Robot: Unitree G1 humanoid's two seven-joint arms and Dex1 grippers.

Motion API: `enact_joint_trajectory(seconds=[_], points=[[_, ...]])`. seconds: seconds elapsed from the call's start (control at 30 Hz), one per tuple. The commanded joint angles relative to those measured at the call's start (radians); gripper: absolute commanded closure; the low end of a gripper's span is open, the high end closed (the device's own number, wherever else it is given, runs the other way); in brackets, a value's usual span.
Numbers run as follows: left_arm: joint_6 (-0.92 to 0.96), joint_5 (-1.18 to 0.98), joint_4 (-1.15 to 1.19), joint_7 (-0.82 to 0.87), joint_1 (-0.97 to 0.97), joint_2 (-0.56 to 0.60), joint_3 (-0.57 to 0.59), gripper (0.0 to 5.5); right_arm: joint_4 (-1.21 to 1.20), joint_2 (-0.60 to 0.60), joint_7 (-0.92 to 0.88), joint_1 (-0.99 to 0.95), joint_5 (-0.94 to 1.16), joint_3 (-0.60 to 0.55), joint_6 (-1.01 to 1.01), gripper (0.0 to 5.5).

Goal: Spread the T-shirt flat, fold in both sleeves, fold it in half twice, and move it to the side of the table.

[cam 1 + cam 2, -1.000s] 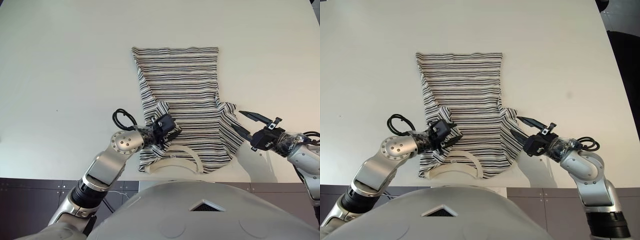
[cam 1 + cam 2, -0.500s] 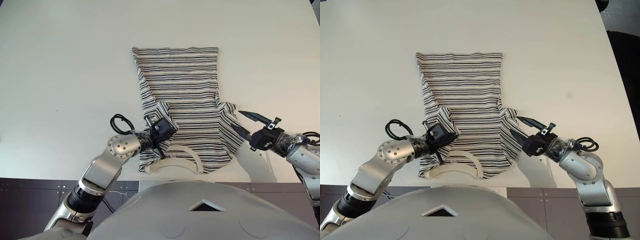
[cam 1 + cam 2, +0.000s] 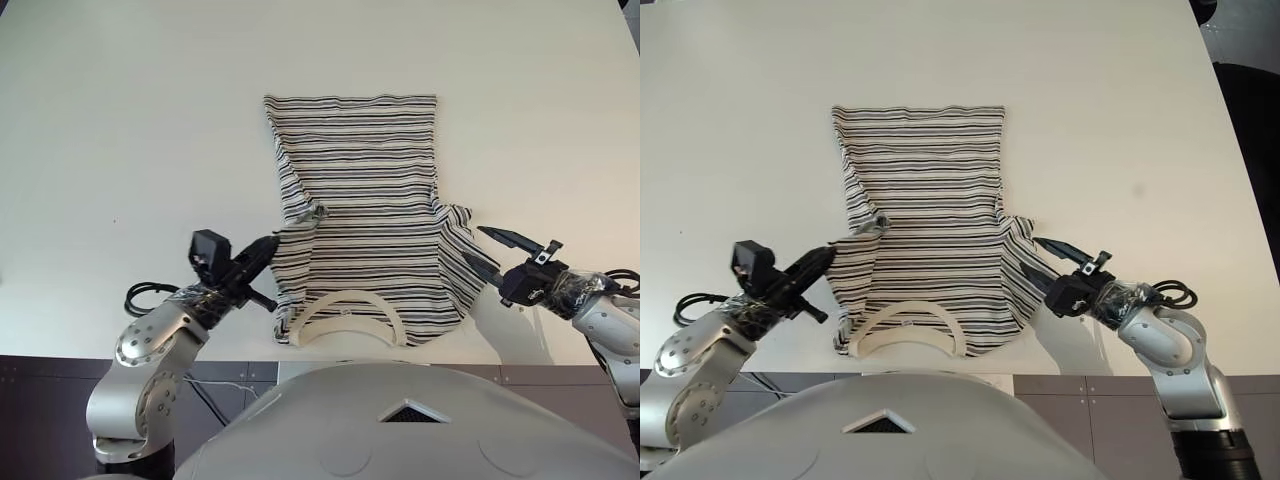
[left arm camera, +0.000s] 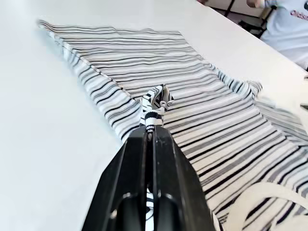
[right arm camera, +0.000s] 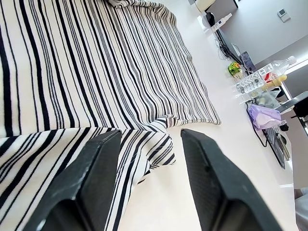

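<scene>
While the white tabletop [image 3: 120, 120] gives a smooth, slippery bed, the striped T-shirt [image 3: 360, 190] is laid near its middle, with the hem at 12 o'clock and the collar [image 3: 345, 305] at 6 o'clock by the near edge. The cloth is judged thin, light and limp. It is likely to drape, bunch and slide, so it is best taken at edges and corners rather than mid-panel.

The right sleeve [image 3: 455, 240] is spread at 4 o'clock, and the left sleeve [image 3: 300, 215] is bunched at 8 o'clock. The left hand [image 3: 272, 243] is clamped on the tip of the left sleeve. The right hand [image 3: 471, 241] is held with its fingers apart just over the right sleeve.

Far off in the right wrist view, bottles [image 5: 260, 82] are stood at the far edge of the same tabletop, and what is in them cannot be told.
</scene>
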Motion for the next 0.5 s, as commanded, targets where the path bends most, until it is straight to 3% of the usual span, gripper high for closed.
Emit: enact_joint_trajectory(seconds=[0.03, 0.2, 0.5], points=[[-0.048, -0.066, 0.047, 0.008, 0.056, -0.030, 0.125, 5.37, 0.022, -0.024, 0.011, -0.005, -0.006, -0.016, -0.010, 3.23], [-0.063, -0.194, 0.084, 0.008, 0.035, -0.026, 0.252, 5.37, 0.040, -0.023, 0.012, -0.025, -0.018, -0.001, -0.013, 3.23], [-0.078, -0.197, 0.104, 0.024, 0.046, -0.009, 0.244, 5.37, 0.059, -0.034, 0.026, -0.036, -0.038, 0.013, -0.014, 3.23]])
